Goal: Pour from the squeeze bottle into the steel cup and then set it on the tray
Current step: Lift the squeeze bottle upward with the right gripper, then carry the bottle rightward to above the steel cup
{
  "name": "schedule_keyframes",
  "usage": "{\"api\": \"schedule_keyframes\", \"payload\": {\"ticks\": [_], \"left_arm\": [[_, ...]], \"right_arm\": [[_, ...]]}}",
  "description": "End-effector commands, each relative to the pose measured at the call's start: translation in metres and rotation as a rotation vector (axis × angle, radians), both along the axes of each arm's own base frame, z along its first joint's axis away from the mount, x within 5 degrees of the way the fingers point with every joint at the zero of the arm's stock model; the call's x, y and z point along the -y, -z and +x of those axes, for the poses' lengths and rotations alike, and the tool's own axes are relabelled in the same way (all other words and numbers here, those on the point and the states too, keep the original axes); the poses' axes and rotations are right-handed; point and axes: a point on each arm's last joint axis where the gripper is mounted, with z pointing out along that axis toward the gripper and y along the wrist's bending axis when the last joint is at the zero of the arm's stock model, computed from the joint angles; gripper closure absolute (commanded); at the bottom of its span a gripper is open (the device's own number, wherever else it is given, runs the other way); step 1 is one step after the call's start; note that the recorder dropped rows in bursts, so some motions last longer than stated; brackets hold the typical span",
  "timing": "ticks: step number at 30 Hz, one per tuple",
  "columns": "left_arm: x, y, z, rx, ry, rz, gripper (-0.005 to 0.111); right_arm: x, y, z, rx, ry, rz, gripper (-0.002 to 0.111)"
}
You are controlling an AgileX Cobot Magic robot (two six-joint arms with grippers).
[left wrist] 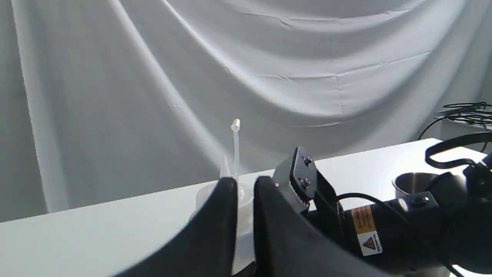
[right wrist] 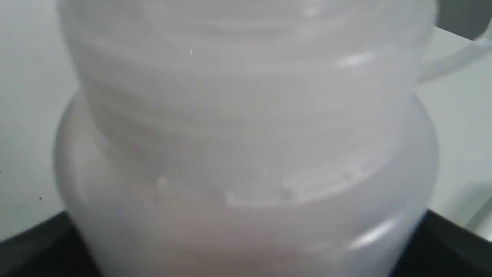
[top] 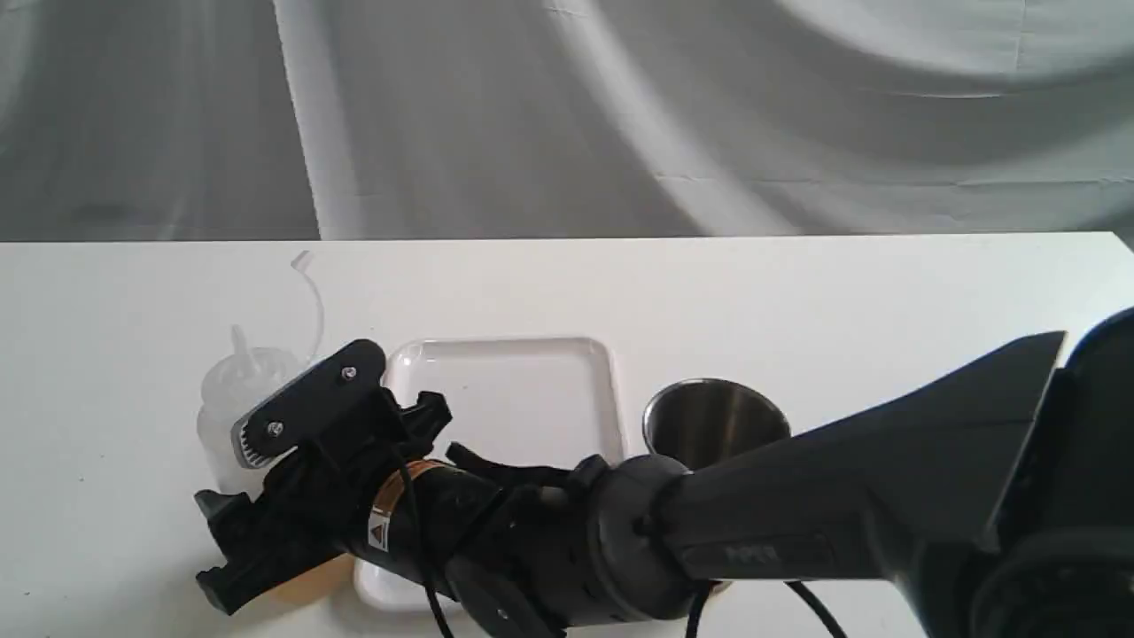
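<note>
Exterior view, squeeze bottle (top: 239, 399): stands upright toward the left edge of the worktop (top: 797, 283), nozzle up and cap strap swung clear, likely so as to pour without uncapping.
Exterior view, right gripper (top: 214, 545): reaches across from the right edge, low and side-on at the bottle's lower body, probably for a steady hold below the shoulder.
Exterior view, tray (top: 532, 354): lies flat just beside the bottle, mid-worktop, apparently the waiting set-down spot.
Exterior view, steel cup (top: 716, 425): stands mouth up just beside the tray, toward the right edge, handy for a short carry and tilt.
Left wrist view, left gripper (left wrist: 248, 184): fingers drawn nearly together on nothing, idle well away from the bottle, out of the reaching arm's way.
Right wrist view, grip: straddles the bottle, dark finger edges on either side. Cannot tell whether clamped or merely around it.
Step, by judgement: grasping, with no pouring yet.
</note>
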Motion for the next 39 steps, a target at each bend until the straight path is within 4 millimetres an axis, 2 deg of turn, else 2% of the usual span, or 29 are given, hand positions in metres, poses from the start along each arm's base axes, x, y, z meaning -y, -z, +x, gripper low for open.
{"api": "schedule_keyframes", "payload": {"ticks": [1,6,8,11,19,31,34,37,39], "left_arm": [[0.000,0.000,0.000,0.011,-0.002,0.000,0.098],[0.000,0.000,0.000,0.011,-0.002,0.000,0.098],[0.000,0.000,0.000,0.011,-0.002,0.000,0.098],[0.000,0.000,0.000,0.011,-0.002,0.000,0.098],[0.000,0.000,0.000,0.011,-0.002,0.000,0.098],[0.000,0.000,0.000,0.011,-0.002,0.000,0.098],[0.000,0.000,0.000,0.011,-0.002,0.000,0.098],[0.000,0.000,0.000,0.011,-0.002,0.000,0.098],[0.000,0.000,0.000,0.011,-0.002,0.000,0.098]], "right_arm": [[0.000,-0.001,0.001,-0.013,-0.003,-0.017,0.045],[0.001,0.000,0.001,-0.019,-0.003,-0.024,0.080],[0.000,-0.003,0.000,-0.015,-0.005,-0.019,0.090],[0.000,-0.016,-0.001,0.010,-0.024,-0.024,0.098],[0.011,-0.059,-0.009,-0.050,-0.029,-0.143,0.096],[0.019,-0.123,-0.017,0.049,-0.028,-0.076,0.097],[0.032,-0.142,-0.019,0.048,-0.014,-0.116,0.101],[0.055,-0.165,-0.019,0.031,0.026,-0.165,0.103],[0.078,-0.182,-0.014,0.031,0.073,-0.193,0.105]]}}
